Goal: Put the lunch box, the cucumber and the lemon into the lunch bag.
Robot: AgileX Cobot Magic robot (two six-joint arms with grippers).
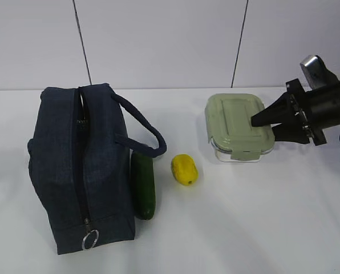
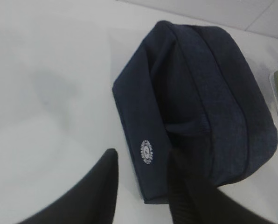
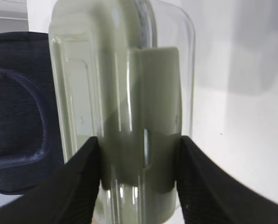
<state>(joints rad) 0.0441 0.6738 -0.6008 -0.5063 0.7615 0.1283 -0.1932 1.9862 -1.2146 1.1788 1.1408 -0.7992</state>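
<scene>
Fingers of the right gripper [image 3: 138, 179] clamped the lunch box [image 1: 238, 127] at right of frame. Left gripper [image 2: 143, 186], part-open and empty, hovered by the unzipped lunch bag [image 1: 81, 165], left; spreading it open seemed needed next.

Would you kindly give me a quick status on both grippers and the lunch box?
Right gripper clamped across lunch box, top and bottom. Left gripper open, empty, over lunch bag. Bag zipper open; cucumber and lemon outside.
</scene>
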